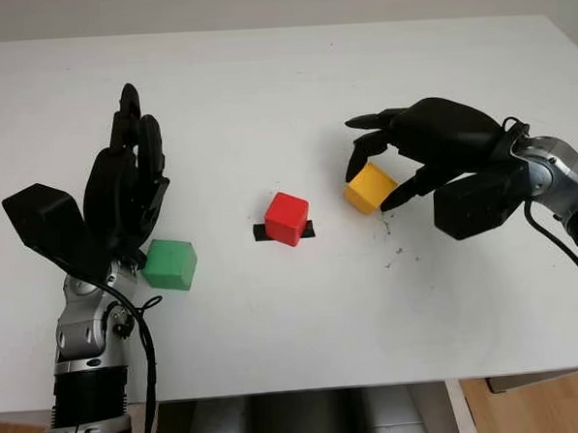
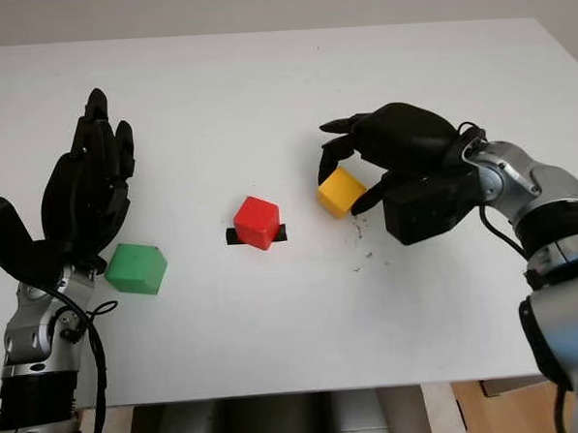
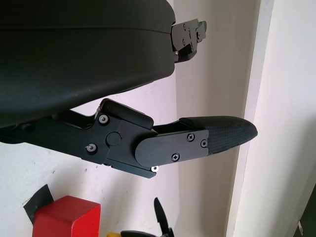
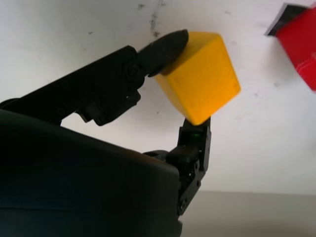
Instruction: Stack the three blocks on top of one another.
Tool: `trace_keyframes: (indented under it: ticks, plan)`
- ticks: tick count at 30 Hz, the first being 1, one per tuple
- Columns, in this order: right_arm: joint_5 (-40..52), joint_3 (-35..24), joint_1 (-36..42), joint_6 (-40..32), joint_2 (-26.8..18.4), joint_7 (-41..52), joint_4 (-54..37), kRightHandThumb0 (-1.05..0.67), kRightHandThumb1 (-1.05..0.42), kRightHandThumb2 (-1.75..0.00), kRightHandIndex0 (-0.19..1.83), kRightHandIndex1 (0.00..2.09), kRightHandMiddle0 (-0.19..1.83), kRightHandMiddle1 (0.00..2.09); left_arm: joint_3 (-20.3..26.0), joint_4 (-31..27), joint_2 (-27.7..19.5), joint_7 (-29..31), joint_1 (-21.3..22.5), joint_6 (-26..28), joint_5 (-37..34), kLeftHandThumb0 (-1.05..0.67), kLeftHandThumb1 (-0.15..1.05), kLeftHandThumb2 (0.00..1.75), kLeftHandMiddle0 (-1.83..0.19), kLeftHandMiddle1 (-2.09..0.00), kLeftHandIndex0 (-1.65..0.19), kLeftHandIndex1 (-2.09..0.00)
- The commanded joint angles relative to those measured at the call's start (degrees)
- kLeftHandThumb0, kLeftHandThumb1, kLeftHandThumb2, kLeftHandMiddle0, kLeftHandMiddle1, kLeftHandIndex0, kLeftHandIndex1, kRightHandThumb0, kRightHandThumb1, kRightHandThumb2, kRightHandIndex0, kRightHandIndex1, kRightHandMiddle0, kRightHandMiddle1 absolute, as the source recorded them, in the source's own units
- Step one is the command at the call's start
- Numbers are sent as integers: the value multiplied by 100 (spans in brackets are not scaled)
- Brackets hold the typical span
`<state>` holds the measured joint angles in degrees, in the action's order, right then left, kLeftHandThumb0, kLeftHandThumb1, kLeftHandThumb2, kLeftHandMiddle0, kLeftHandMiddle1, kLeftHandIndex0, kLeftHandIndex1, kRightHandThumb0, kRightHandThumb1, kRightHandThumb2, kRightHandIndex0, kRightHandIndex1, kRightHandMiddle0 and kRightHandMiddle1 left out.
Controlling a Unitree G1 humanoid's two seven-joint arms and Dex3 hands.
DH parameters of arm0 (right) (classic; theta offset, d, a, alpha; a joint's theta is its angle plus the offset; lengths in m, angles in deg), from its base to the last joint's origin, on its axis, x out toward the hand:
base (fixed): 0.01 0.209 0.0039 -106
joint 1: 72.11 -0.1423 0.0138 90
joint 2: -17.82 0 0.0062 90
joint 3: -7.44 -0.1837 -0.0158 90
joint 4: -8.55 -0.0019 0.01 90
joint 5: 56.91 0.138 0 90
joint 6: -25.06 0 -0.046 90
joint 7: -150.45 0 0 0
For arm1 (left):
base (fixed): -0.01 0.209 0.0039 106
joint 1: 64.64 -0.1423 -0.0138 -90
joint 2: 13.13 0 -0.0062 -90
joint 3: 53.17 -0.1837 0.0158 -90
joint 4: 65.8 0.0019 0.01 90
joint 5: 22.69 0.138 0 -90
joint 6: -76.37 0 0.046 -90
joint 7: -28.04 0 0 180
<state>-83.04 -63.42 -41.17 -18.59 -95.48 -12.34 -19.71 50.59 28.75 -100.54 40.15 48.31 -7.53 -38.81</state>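
Right of centre is the yellow block (image 1: pixel 370 188), tilted just above the white table (image 1: pixel 281 71), pinched at opposite faces by the right hand (image 1: pixel 402 157), fingers well apart, only their tips holding it. It looks light, rigid and smooth-sided, so a flat-face grip should beat corners. Red block (image 1: pixel 286 218) waits mid-frame on a black tape mark (image 1: pixel 261 233); green block (image 1: pixel 170 264) lower left, just beside the open left hand (image 1: pixel 128 191).

- Left hand (image 1: pixel 123 191): black shell, three jointed fingers, textured fingertip pad, small silver screws.
- Right hand (image 1: pixel 402 157): same black shell.
- Forearms behind each hand: silver metal, black cables looped alongside.
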Motion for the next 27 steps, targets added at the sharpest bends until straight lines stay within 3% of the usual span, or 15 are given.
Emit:
trace_keyframes:
  ticks: [1,5,12,18,27]
  plan:
    - [491,-311,-115,-261,89,494,-146,-35,-89,-5,32,5,51,126,-14,1,3,20,48,-65,-6,-77,105,55,19,0,19,0]
    - [1204,-682,-139,-742,240,1328,-381,-33,-90,-6,30,4,49,131,-11,11,30,15,43,-76,-17,-77,105,55,19,0,19,0]
    - [1789,-1019,-134,-1216,525,1945,-695,-37,-91,-6,28,4,45,142,-13,7,52,-36,39,-82,8,-77,105,55,19,0,19,0]
    - [2408,-1285,84,-2082,1021,2359,-1272,-38,-93,-6,24,2,37,159,-25,-17,83,-71,8,-101,14,-77,105,55,19,0,19,0]
    - [2439,-1139,256,-2514,1386,2699,-2186,-41,-94,-5,23,2,35,167,-5,-52,70,-45,-33,-98,4,-76,105,56,19,0,19,0]
